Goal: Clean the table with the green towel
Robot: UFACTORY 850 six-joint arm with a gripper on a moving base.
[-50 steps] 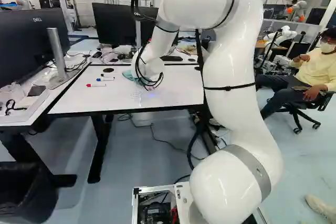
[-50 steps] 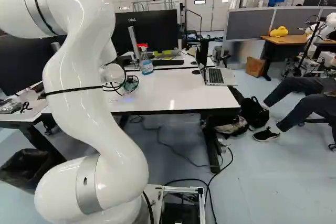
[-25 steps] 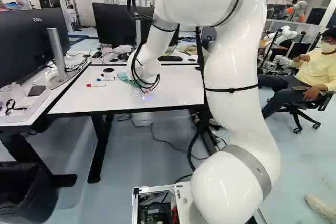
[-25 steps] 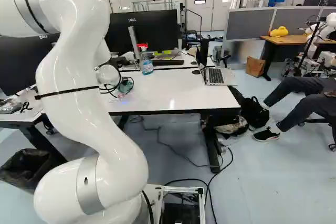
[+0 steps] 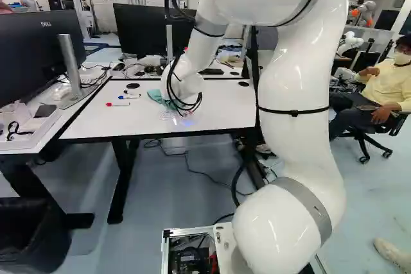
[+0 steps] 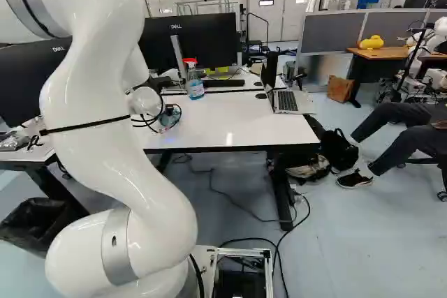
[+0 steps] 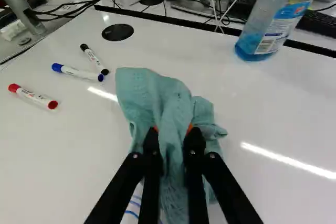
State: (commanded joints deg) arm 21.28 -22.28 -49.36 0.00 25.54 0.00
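On table (image 6: 237, 123): towel (image 7: 152, 95) L of ctr., 3 dry-erase markers (image 7: 73, 71) farther L, spray bottle (image 6: 195, 85) nr back edge, laptop (image 6: 285, 102) on R side twd. back. Behind table, on rear desk (image 6: 251, 82): monitor (image 6: 199, 38) w/ keyboard (image 6: 223, 83) before it; L of table, side desk (image 5: 26, 142) w/ 2nd monitor (image 5: 35, 52). On flr.: trash bin (image 5: 32, 232) before table, to L; bag (image 6: 339, 151) just off R end; swivel chair (image 5: 369, 131) well to R.

Three markers (image 5: 133, 97) lie near the green towel (image 5: 156, 95).
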